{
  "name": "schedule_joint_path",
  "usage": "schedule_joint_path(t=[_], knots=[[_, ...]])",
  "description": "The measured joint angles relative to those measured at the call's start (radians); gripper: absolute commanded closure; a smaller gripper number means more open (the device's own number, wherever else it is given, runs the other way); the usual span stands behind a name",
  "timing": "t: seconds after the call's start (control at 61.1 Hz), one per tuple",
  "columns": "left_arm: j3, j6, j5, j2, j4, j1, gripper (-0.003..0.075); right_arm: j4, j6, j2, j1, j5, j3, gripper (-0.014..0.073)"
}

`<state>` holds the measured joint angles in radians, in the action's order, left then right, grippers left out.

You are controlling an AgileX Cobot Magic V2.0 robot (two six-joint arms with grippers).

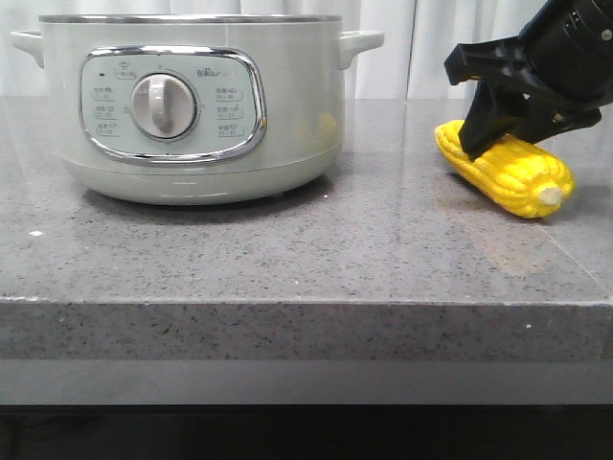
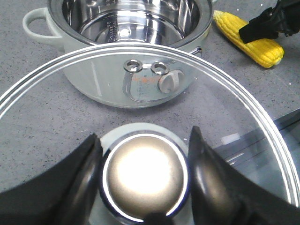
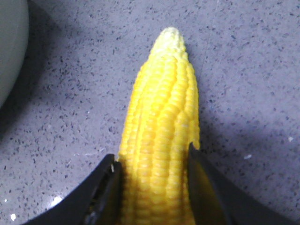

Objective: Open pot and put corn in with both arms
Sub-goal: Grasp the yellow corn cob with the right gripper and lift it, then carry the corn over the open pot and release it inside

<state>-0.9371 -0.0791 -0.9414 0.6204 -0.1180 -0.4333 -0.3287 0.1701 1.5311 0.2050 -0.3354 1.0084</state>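
The pale grey-green pot stands at the left of the counter with its dial facing front. In the left wrist view the pot is open and its steel inside is bare. My left gripper is shut on the round knob of the glass lid, held above and in front of the pot; it is out of the front view. The yellow corn lies on the counter to the right. My right gripper is shut on the corn, a finger on each side.
The speckled grey stone counter has its front edge close to the camera. White curtains hang behind it. The corn and the right gripper lie right of the pot in the left wrist view.
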Motion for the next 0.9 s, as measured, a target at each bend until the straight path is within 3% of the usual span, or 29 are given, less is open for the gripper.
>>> schedule_joint_path(t=[0.409,0.655,0.77,0.901], knots=[[0.0,0.0,0.0,0.0,0.0,0.0,0.0533,0.0,0.0,-0.06,0.034,-0.069,0.322,0.0462],[0.0,0.0,0.0,0.0,0.0,0.0,0.0533,0.0,0.009,0.087,0.228,-0.115,0.595,0.0381],[0.0,0.0,0.0,0.0,0.0,0.0,0.0533,0.0,0.012,0.181,0.315,-0.126,0.68,0.0328],[0.0,0.0,0.0,0.0,0.0,0.0,0.0533,0.0,0.012,0.272,0.38,-0.134,0.73,0.0323]])
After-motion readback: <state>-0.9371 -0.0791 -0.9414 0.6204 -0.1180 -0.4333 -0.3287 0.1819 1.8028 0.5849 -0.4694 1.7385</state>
